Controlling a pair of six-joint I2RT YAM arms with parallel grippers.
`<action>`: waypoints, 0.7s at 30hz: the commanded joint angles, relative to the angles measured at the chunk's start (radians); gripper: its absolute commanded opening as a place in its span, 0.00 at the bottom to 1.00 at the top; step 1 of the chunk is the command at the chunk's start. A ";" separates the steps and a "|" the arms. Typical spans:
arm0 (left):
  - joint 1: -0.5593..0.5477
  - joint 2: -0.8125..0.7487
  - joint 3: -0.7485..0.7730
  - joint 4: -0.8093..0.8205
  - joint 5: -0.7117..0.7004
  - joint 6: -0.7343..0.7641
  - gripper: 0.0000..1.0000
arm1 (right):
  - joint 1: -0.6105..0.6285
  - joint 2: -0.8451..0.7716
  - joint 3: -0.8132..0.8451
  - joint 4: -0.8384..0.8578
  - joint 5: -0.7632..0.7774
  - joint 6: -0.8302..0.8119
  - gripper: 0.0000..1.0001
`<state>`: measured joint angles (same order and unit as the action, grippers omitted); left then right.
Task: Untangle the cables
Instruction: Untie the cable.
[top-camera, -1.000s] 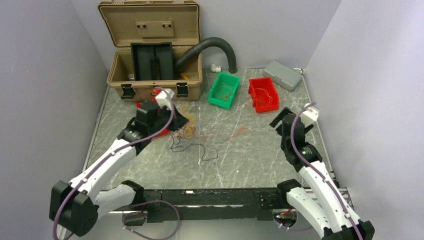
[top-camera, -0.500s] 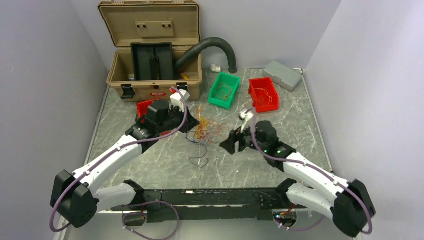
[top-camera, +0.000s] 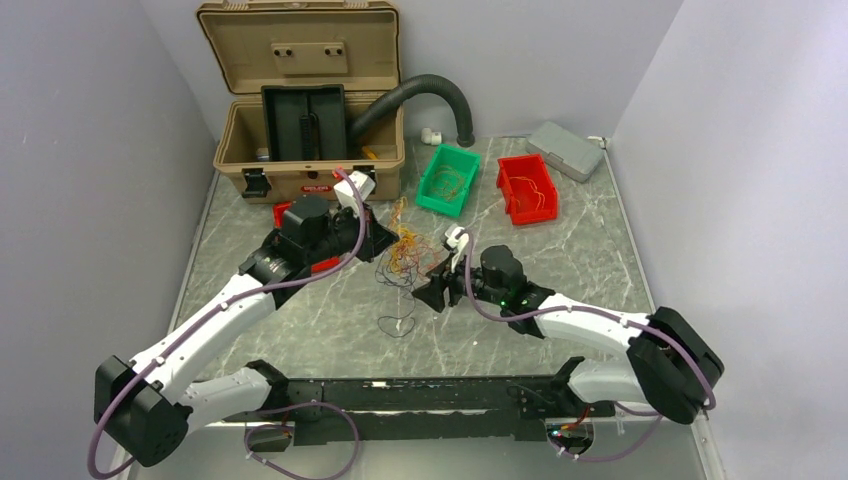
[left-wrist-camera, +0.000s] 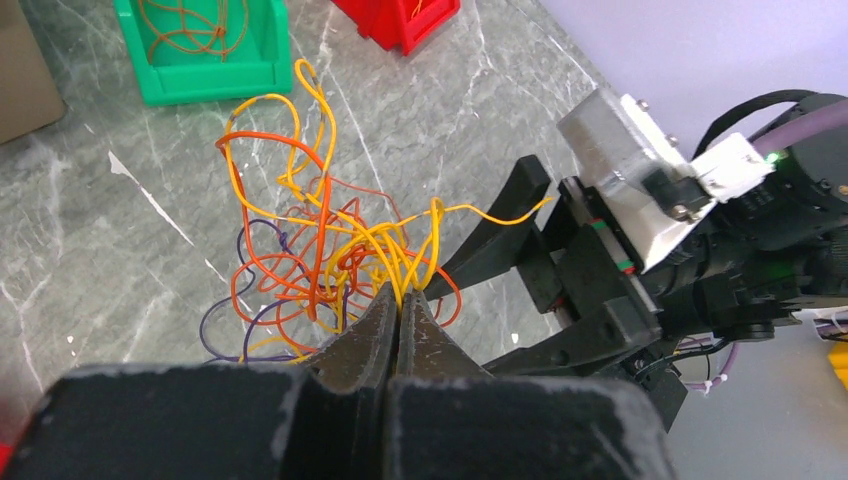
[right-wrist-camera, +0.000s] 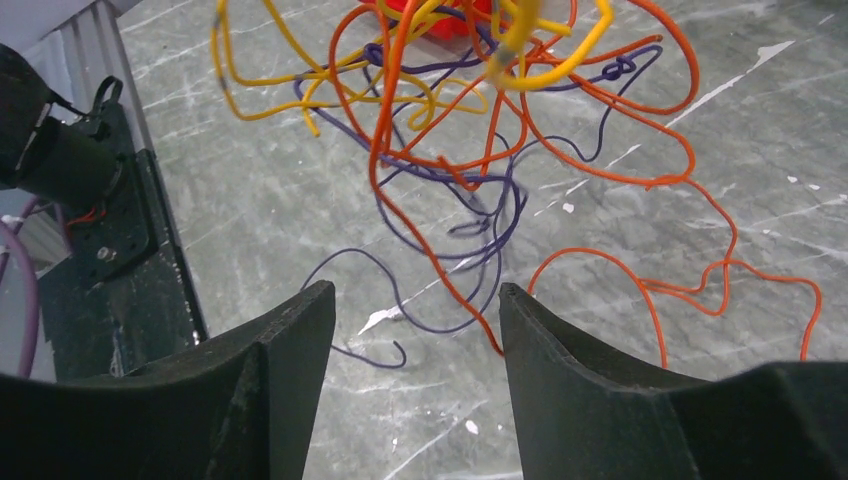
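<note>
Cables (top-camera: 403, 250): a loose tangle of thin yellow, orange and dark purple strands, mid-table, between the two arms. The upper part hangs from the left gripper (left-wrist-camera: 398, 300). The lower loops trail onto the table (top-camera: 560, 290).

Left gripper: fingers pressed together, pinching a few yellow strands at the top of the knot.

Right gripper (right-wrist-camera: 415, 300): fingers apart with an orange strand between them, pointed at the tangle from just beside it.

Handling, as a judgement: expect very light, limp wire with a little spring in the loops. It will not hold a shape and will likely slip through a slack pinch. A hard pull would probably tighten the knot rather than free it.

Where to take hold: you'd do best on a single outlying strand. The wrist view shows an orange loop and a purple tail low down, clear of the dense centre. Draw it away from the held point.

Containers:
- The green bin (top-camera: 432, 203) holds a coil of orange-yellow wire.
- The red bin (top-camera: 520, 214) holds a few yellowish strands.
- The tan case (top-camera: 300, 180) stands open with a black tray (top-camera: 303, 120) inside; I can also make out a small yellow item in it.
- The grey box (top-camera: 565, 150) is closed.
</note>
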<state>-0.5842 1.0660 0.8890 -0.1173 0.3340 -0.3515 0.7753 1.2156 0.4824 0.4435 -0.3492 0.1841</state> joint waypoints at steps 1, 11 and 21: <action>-0.006 -0.021 0.045 0.002 0.024 0.024 0.00 | 0.010 0.054 0.065 0.142 0.050 -0.029 0.63; -0.007 -0.016 0.045 -0.095 -0.249 -0.011 0.00 | 0.012 -0.048 0.047 0.054 0.192 -0.007 0.00; 0.102 -0.003 -0.055 -0.210 -0.465 -0.181 0.00 | -0.110 -0.551 0.054 -0.580 1.258 0.279 0.00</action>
<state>-0.5491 1.0641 0.8787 -0.2935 -0.0616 -0.4389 0.7479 0.7799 0.4450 0.2337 0.3546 0.2752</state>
